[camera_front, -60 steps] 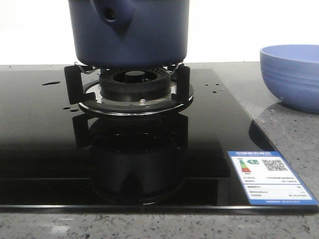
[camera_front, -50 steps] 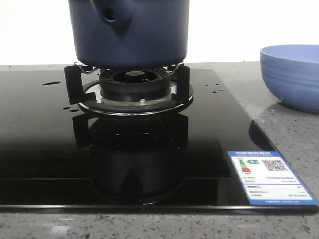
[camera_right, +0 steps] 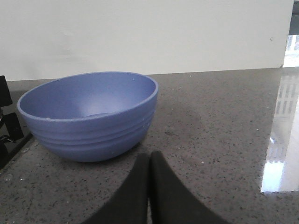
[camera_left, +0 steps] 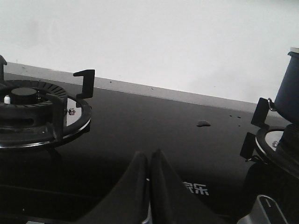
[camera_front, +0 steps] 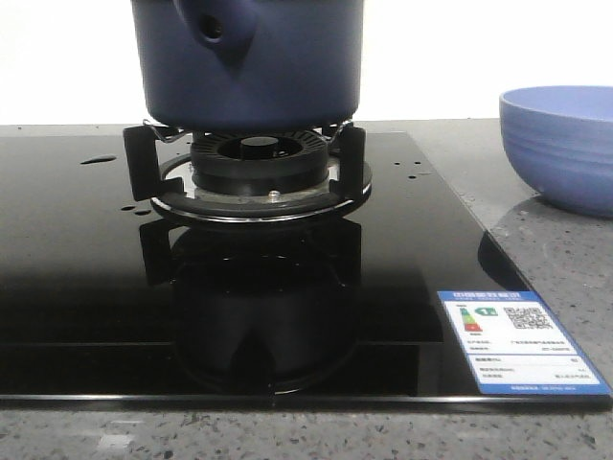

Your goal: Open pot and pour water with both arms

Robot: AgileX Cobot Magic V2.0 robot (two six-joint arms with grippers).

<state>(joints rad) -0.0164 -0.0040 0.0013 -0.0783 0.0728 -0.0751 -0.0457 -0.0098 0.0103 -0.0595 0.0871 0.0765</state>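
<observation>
The dark navy pot (camera_front: 249, 62) stands on the right burner's black supports (camera_front: 259, 172), its stub with a round hole (camera_front: 213, 29) facing me; its top is cut off. A sliver of the pot shows in the left wrist view (camera_left: 289, 86). Water shows as small drops and a puddle on the black glass (camera_front: 98, 160), also in the left wrist view (camera_left: 203, 123). My left gripper (camera_left: 149, 156) is shut and empty above the hob between the two burners. My right gripper (camera_right: 149, 156) is shut and empty over the countertop, just short of the light blue bowl (camera_right: 88, 114).
The light blue ribbed bowl (camera_front: 560, 144) sits on the grey speckled counter right of the hob. A second burner (camera_left: 35, 109) stands on the hob's left. An energy label (camera_front: 517, 340) is stuck at the hob's front right corner. A white wall runs behind.
</observation>
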